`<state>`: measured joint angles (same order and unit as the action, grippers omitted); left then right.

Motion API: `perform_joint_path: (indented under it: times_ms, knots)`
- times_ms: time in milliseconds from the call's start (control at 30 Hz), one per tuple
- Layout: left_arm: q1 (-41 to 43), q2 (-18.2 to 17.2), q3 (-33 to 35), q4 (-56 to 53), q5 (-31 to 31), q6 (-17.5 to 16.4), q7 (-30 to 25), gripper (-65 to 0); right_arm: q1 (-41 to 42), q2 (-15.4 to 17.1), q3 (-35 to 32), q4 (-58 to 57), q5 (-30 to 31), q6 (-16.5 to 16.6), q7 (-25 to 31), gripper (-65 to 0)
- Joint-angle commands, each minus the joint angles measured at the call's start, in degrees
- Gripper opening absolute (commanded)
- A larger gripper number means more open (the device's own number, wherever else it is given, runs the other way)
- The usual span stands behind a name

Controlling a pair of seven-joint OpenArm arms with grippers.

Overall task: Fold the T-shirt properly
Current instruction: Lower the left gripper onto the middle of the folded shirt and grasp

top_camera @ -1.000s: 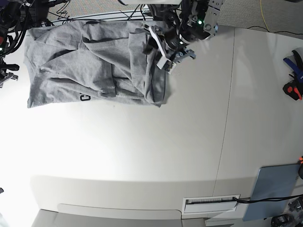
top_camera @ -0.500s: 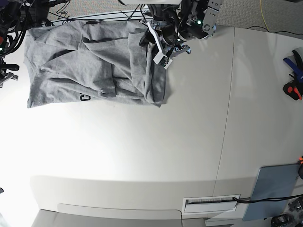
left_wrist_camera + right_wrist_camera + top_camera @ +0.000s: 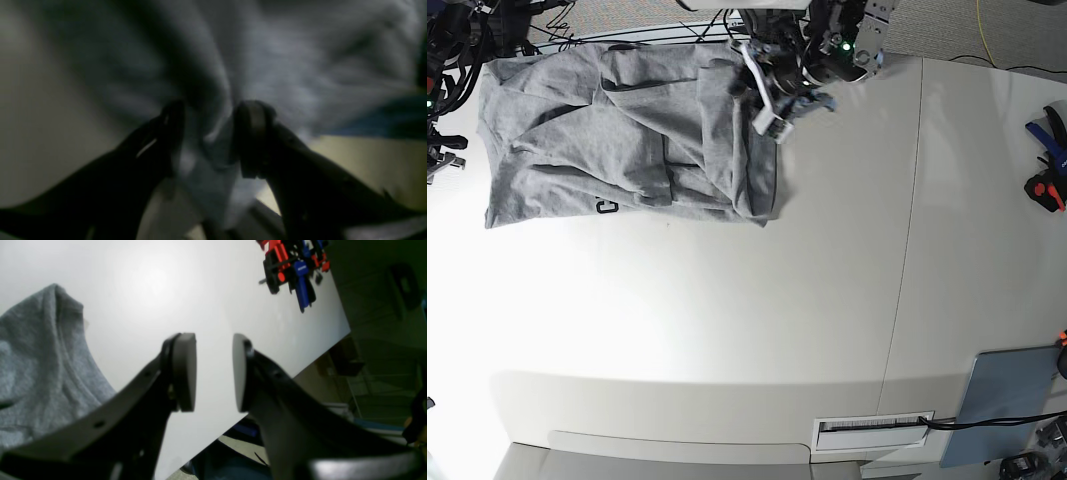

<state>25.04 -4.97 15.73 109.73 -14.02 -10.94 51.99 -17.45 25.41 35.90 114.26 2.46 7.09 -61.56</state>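
The heather-grey T-shirt (image 3: 627,140) lies rumpled and partly folded at the far left of the white table, with a black letter showing near its front hem. My left gripper (image 3: 772,110) is over the shirt's right edge. In the left wrist view, a blurred ridge of the T-shirt (image 3: 300,66) runs between the spread fingers of the left gripper (image 3: 210,133), which is open. My right gripper (image 3: 213,373) hangs open above bare table with nothing between its pads. A curved edge of the T-shirt (image 3: 40,373) lies to its left.
Red and blue clamps (image 3: 1047,165) lie at the table's right edge and also show as clamps (image 3: 293,270) in the right wrist view. A grey-blue pad (image 3: 1007,400) sits at the front right. Cables (image 3: 577,30) run behind the shirt. A seam (image 3: 907,250) crosses the table.
My left gripper has shifted only slightly, staying over the shirt's right edge. The shirt has barely shifted. The right arm is still.
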Motion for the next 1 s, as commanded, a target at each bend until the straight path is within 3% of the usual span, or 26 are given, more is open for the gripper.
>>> perform_joint_path:
  times_ms: [0, 167, 233, 367, 533, 700, 800, 867, 967]
  knots:
    - [0.07, 0.33, 0.26, 0.79, -1.31, -0.48, -0.83, -37.8, 0.31, 1.22, 0.57, 0.79, -0.52, -0.28, 0.81, -46.4]
    - [0.07, 0.35, 0.28, 0.79, -11.30, -6.03, 0.37, -37.8, 0.31, 1.22, 0.57, 0.79, -0.50, -0.31, 0.74, -46.4]
    - [0.04, 0.35, 0.28, 0.76, -12.52, -6.08, 0.31, -37.8, 0.31, 1.25, 0.57, 0.79, -0.52, -0.28, 0.72, -46.4]
    - [0.04, 0.35, 0.26, 0.68, -7.76, -3.91, 0.72, -37.8, 0.31, 1.25, 0.57, 0.79, -0.50, -0.28, 0.68, -46.4]
    - [0.04, 0.35, 0.28, -0.87, -7.65, -3.89, 0.74, -37.8, 0.31, 1.25, 0.57, 0.79, -0.50, -0.28, 0.44, -46.4]
    - [0.04, 0.39, 0.28, -3.67, -14.14, -5.33, 1.57, -37.8, 0.31, 1.25, 0.57, 0.79, -0.50, -0.28, 0.39, -46.4]
    - [0.00, 0.50, 0.28, -3.85, -14.36, -5.62, 1.11, -37.8, 0.31, 1.22, 0.57, 0.79, -0.50, -0.28, 0.42, -46.4]
    - [0.00, 0.50, 0.28, -3.85, -14.38, -5.62, 0.68, -40.3, 0.31, 1.25, 0.57, 0.79, -0.50, -0.28, 0.42, -46.4]
    - [0.02, 0.50, 0.28, -3.85, -14.86, -5.66, 0.52, -55.5, 0.31, 1.25, 0.57, 0.79, -0.50, -0.28, 0.42, -46.4]
